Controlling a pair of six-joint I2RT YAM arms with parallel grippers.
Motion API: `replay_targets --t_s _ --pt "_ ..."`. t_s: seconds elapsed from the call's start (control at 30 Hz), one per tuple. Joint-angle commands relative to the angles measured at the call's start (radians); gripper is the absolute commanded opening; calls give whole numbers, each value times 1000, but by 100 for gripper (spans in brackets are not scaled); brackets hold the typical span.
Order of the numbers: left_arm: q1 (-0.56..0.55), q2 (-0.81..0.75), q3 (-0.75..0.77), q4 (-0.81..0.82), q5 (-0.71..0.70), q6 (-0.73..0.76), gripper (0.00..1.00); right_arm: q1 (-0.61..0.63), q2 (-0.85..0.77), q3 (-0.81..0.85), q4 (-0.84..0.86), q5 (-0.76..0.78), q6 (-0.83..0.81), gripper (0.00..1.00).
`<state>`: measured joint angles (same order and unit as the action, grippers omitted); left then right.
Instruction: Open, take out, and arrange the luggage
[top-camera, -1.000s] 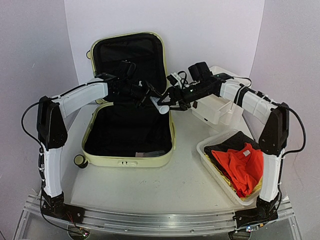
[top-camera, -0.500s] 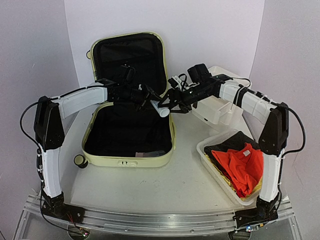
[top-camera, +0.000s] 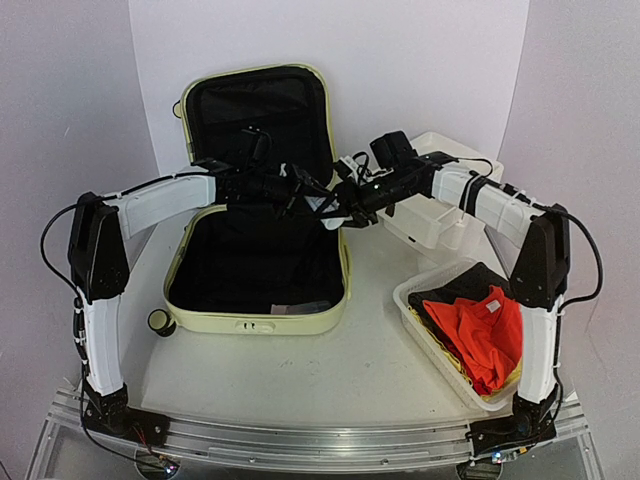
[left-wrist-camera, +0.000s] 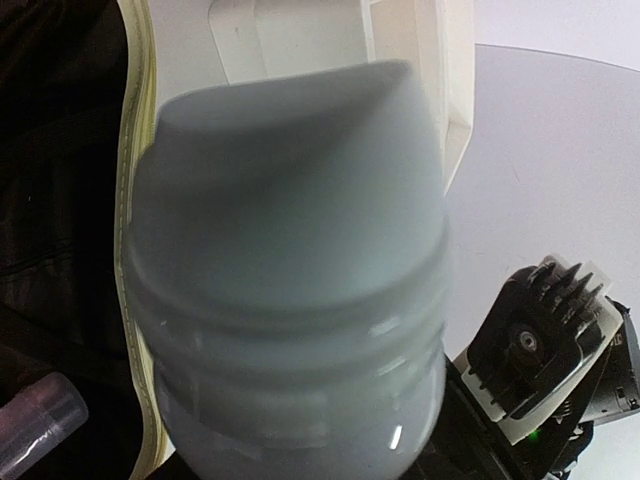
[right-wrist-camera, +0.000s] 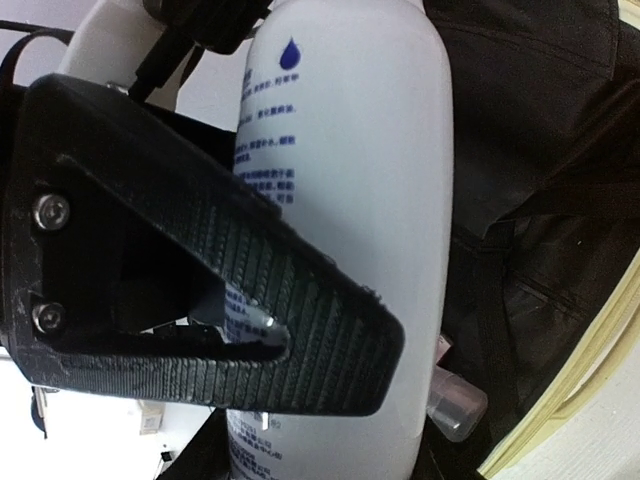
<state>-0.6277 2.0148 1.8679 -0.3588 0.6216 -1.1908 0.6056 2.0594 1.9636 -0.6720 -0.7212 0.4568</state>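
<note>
Above the right rear of the open luggage (top-camera: 255, 322), which lies on the bench (top-camera: 370, 370) with its lid upright, a white bottle (top-camera: 318, 205) is held in mid-air by the left pincer (top-camera: 300, 195). The right pincer (top-camera: 338, 208) is placed just beside it on the right, and the bottle's long axis runs roughly between the two.

In the left wrist view the bottle (left-wrist-camera: 290, 250) is seen cap-end on, with the luggage (left-wrist-camera: 135, 200) rim at its left.

In the right wrist view a ribbed finger (right-wrist-camera: 250, 290) is laid across the bottle (right-wrist-camera: 350, 200). Whether the right jaws are clamped cannot be told, since the second finger is hidden.
</note>
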Motion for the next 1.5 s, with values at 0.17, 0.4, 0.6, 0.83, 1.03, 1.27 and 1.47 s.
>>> replay_targets --t_s 0.17,0.4,0.6,0.83,1.03,1.27,1.47 --pt "-1 -165 -92 112 -75 5 82 -44 -108 -14 15 223 -108 31" --pt "18 -236 -194 104 -133 29 97 -190 -199 -20 -24 296 -219 29" --pt "26 -242 -214 104 -91 51 96 -241 -257 -31 -82 485 -426 28" --pt "29 -214 -207 104 -34 40 92 -246 -224 -7 -134 743 -631 30" --pt "41 -209 -234 88 -25 30 91 -246 -187 -9 -135 919 -704 34" --pt "46 -193 -235 55 -23 45 90 -245 -105 67 -143 1054 -698 77" --pt "47 -192 -250 46 -26 46 90 -245 -104 99 -143 1076 -670 98"
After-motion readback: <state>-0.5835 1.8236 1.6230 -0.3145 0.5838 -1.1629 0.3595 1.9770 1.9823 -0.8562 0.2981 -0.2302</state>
